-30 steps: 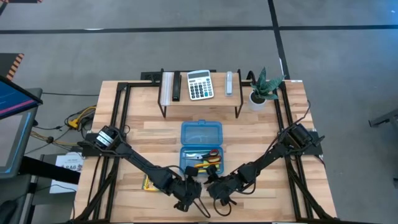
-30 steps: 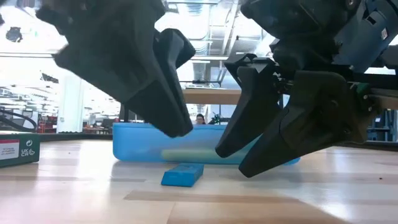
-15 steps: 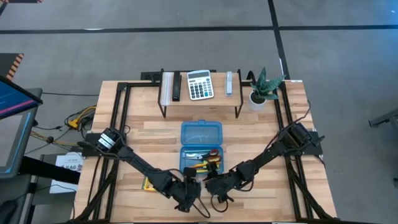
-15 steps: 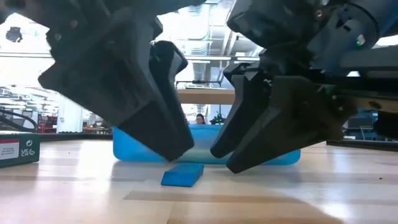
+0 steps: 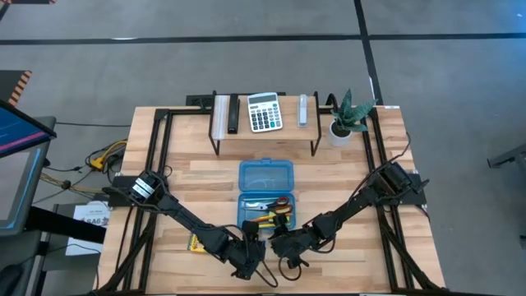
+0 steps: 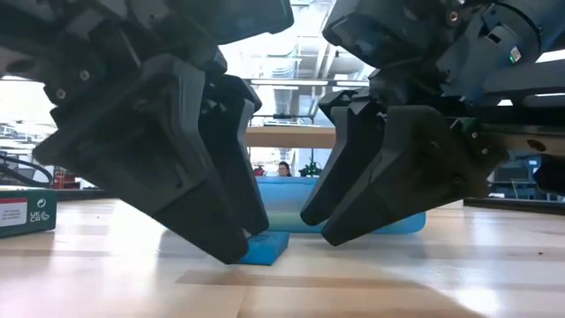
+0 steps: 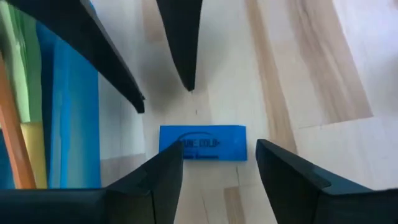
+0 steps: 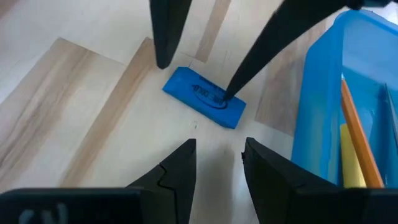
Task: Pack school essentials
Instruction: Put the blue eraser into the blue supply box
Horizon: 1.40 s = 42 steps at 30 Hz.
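The tiny blue eraser (image 7: 203, 142) lies flat on the bare wood, a small rectangular slab with dark printed lettering on its top face, and it sits right between the two claws: just ahead of the left gripper (image 7: 217, 165), whose parted fingers frame it, and a little beyond the tips of the right gripper (image 8: 217, 152), nothing pinching it. Off to the side of both claws, inside the open case, the yellow and orange pencils (image 8: 356, 134) lie lengthwise, with the green and yellow sticky notes (image 7: 25, 106) beside them. From overhead, the red-handled scissors (image 5: 279, 202) rest in that same tray, just past the claws.
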Available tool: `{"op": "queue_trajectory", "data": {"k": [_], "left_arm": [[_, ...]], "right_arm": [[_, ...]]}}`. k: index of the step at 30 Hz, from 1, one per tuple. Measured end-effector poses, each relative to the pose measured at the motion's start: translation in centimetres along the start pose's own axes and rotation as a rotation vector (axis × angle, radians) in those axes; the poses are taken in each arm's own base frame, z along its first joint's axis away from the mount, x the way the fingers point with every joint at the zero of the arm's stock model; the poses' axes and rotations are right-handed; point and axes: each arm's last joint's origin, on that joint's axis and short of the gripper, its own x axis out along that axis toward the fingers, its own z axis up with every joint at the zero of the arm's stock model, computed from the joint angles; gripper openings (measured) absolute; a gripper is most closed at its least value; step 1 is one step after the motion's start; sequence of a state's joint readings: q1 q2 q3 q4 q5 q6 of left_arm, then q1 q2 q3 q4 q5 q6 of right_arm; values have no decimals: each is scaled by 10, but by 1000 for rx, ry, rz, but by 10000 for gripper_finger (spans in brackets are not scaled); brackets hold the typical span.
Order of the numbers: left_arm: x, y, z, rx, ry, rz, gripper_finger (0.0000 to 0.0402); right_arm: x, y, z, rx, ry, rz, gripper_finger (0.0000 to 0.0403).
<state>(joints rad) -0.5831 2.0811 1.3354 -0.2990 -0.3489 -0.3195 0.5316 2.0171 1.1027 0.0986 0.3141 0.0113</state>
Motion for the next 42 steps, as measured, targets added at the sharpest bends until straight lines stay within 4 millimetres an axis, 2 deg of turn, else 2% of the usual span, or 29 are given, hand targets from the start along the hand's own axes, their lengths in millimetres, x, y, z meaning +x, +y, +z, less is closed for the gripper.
{"op": "queue_trajectory", "data": {"k": [12,23,27,30,36,42], "left_arm": [[0,-1,0,39,-5,-2,193],[-1,-4,0,62,20,-111,193],[-17,-10,12,96,-25,-119,186],[-27,-12,19,135,-84,-63,175],[-11,7,9,101,-45,61,158],[-1,22,0,41,-5,72,150]], "right_arm": [[0,-1,1,1,-6,-2,151],[0,-1,1,-6,-9,-3,151],[0,-1,1,-6,-9,-3,147],[0,-1,1,-6,-9,-3,146],[0,1,1,-12,-10,1,148],[-1,2,1,-20,-11,2,145]]}}
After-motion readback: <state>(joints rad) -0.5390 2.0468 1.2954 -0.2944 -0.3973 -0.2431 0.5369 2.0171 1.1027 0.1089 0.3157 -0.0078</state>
